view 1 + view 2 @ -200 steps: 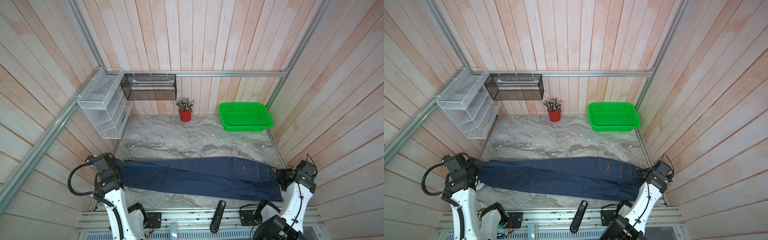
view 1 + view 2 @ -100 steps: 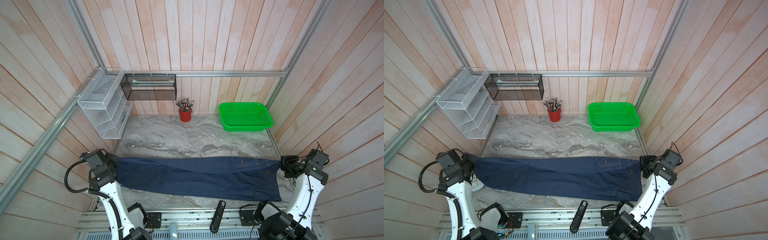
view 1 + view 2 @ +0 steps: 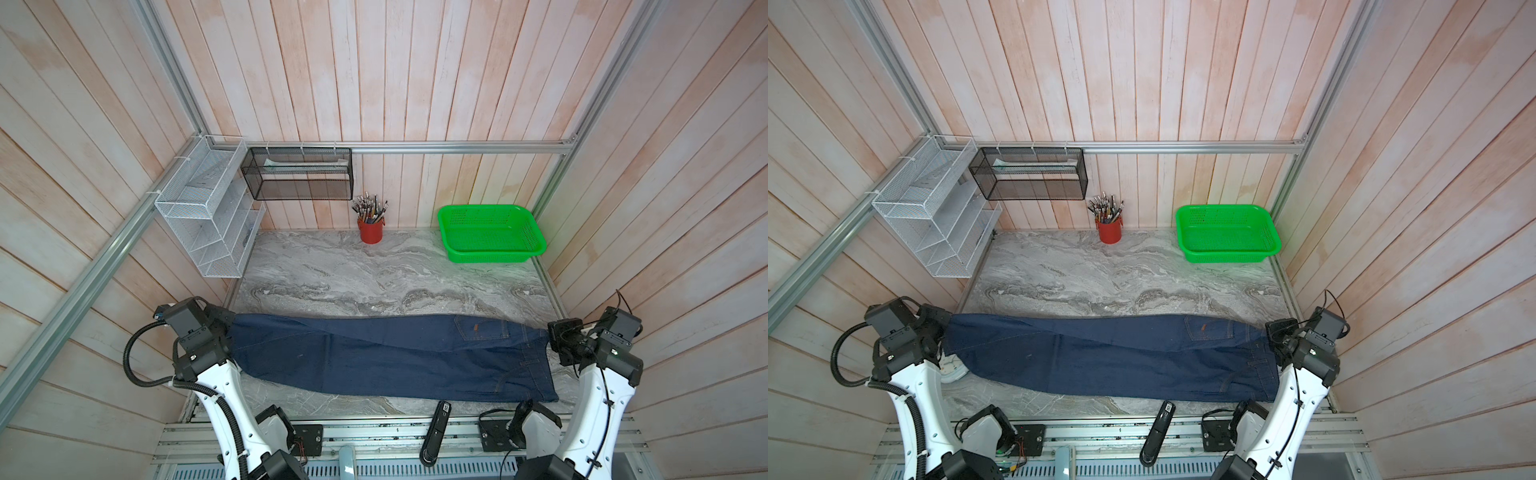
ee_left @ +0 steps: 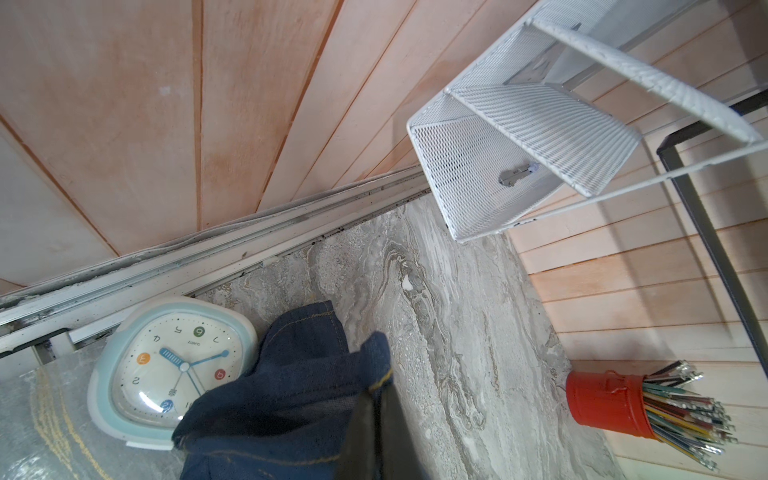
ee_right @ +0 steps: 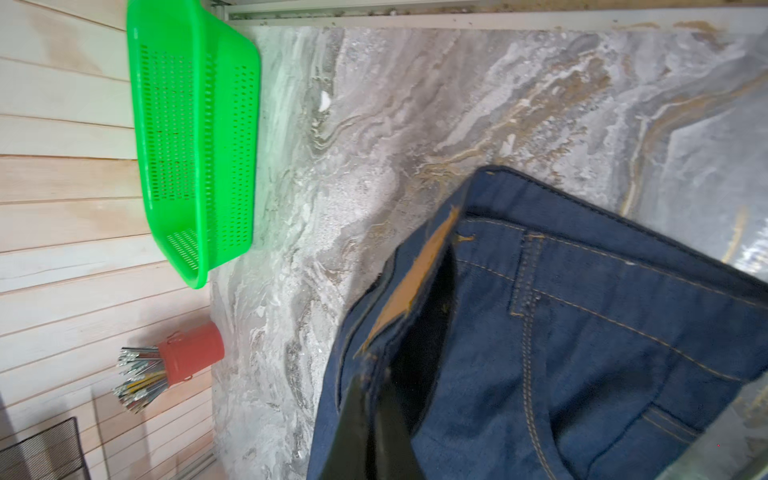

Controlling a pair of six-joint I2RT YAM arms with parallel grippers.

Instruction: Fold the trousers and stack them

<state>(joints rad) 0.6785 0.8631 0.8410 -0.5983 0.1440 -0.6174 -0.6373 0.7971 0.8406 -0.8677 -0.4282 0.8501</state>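
Observation:
The trousers [image 3: 395, 357] [image 3: 1113, 357] are dark blue jeans with tan stitching, stretched lengthwise across the near part of the marble table. Their two ends are held up and the near edge trails toward the table's front. My left gripper [image 3: 230, 328] [image 3: 946, 328] is shut on the leg hems at the left end; in the left wrist view the hem cloth [image 4: 291, 395] bunches round the left gripper [image 4: 376, 399]. My right gripper [image 3: 548, 336] [image 3: 1268, 332] is shut on the waistband; the right wrist view shows the right gripper [image 5: 370, 382] beside the tan patch [image 5: 415, 282].
A green basket [image 3: 490, 254] sits at the back right and a red cup of pens [image 3: 370, 232] at the back middle. A white mesh rack [image 3: 208, 224] and a black mesh shelf [image 3: 297, 178] hang on the walls. A clock [image 4: 166, 365] lies under the left hem end.
Both grippers have risen with the trousers' ends still in them. The cloth, which already lay stretched across the table, is now lifted higher at its ends.

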